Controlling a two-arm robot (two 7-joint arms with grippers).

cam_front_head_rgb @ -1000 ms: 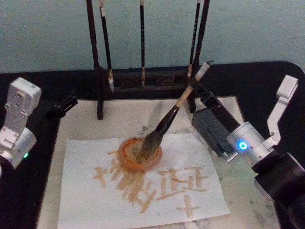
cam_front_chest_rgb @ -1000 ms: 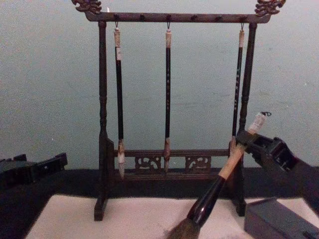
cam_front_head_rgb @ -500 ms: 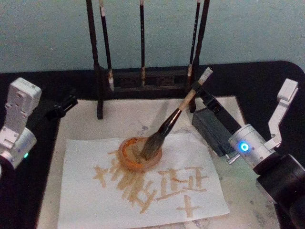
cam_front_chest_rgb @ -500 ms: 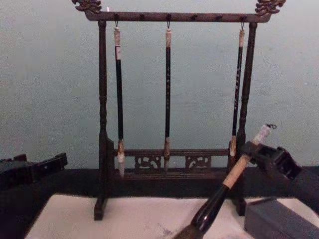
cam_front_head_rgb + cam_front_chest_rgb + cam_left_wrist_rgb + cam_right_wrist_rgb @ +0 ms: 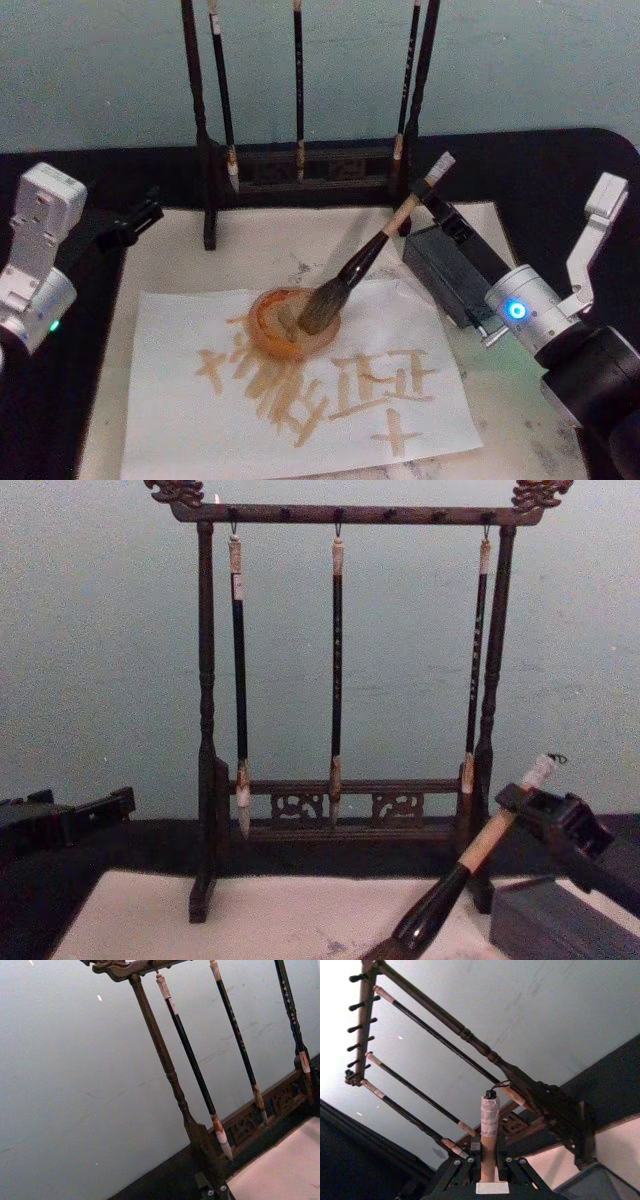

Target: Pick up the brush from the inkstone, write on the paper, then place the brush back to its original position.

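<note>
Tan-shafted thick brush (image 5: 372, 252) – black ferrule, bushy grey-brown bristles – leans with its bristles in a shallow orange dish (image 5: 292, 322) on the off-white paper (image 5: 170, 410); the right gripper (image 5: 432, 203) pinches its upper shaft, beside the dark grey inkstone (image 5: 440, 265).

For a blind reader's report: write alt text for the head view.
The right hand grips the tan shaft of the brush, tilted with its bristles in an orange dish on the paper, above brown brushstrokes. The inkstone lies to the right, a stand of thin brushes stands behind, and the left hand rests at the table's left edge.
</note>
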